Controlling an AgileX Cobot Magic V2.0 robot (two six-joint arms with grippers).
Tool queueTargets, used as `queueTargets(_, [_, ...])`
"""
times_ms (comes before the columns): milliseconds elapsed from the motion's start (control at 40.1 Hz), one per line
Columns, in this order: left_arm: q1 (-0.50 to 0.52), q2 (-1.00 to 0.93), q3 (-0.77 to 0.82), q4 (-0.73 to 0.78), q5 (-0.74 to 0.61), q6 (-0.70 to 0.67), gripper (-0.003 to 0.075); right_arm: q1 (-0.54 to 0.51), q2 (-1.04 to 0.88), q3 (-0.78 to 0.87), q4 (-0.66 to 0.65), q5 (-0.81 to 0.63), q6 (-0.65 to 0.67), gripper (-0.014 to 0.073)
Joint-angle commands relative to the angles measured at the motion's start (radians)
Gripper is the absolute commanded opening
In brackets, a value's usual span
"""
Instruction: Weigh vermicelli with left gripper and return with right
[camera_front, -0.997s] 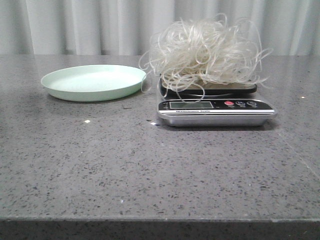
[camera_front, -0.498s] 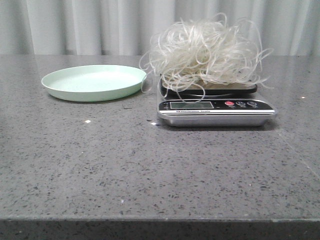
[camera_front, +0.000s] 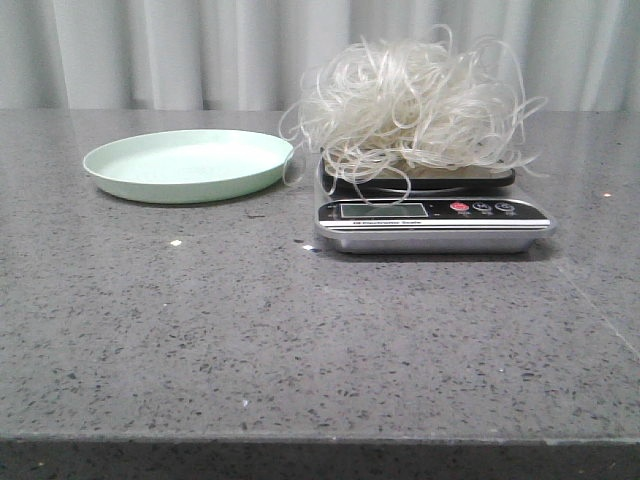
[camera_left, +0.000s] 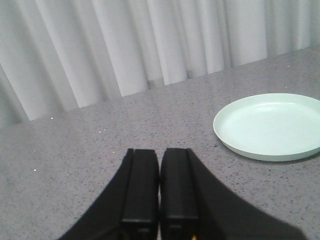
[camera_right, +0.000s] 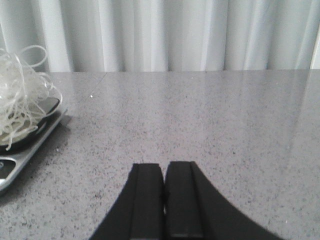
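Well, both the left gripper (camera_left: 160, 187) and right gripper (camera_right: 165, 197) have their jaws pressed together, holding nothing, while the vermicelli (camera_front: 415, 100) sits heaped on the scale (camera_front: 432, 222) beside the plate (camera_front: 188, 165).

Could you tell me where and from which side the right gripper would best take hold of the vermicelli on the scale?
Probably the high middle of the vermicelli, coming straight down from above. The tangle is a loose mound piled on the scale, with stray loops drooping over its edges, so a side approach would likely snag only strands. The right gripper is shut and must open first.
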Motion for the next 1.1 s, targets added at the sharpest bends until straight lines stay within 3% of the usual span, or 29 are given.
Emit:
queueTargets(0, [0.003,0.001,-0.011,-0.062,-0.09,-0.011,0.0136,-0.005,-0.006,-0.09,0.0,-0.07,-0.003,0.0151])
queueTargets(199, [0.003,0.001,-0.01,-0.067,-0.092,-0.011,0.0136,-0.005,0.079,-0.305,0.001,0.009,-0.003,0.0151])
queueTargets(498, [0.003,0.001,-0.01,-0.067,-0.092,-0.011,0.0136,0.004,0.501,-0.771,0.169,0.188,-0.003,0.0151])
queueTargets(847, [0.003,0.001,-0.01,-0.067,-0.117,-0.011,0.0136,0.238,0.974,-1.218,0.188,0.531,-0.178,0.0159])
queueTargets(947, [0.003,0.001,-0.01,-0.067,-0.117,-0.011,0.0136,0.274,1.068,-1.297,0.218,0.587,-0.179,0.0258])
queueTargets(1046, [0.003,0.001,-0.01,-0.067,-0.117,-0.011,0.0136,0.284,1.153,-1.361,0.262,0.632,-0.179,0.0468])
queueTargets(1071, [0.003,0.001,-0.01,-0.067,-0.117,-0.011,0.0136,0.284,1.216,-1.401,0.306,0.659,-0.179,0.0589])
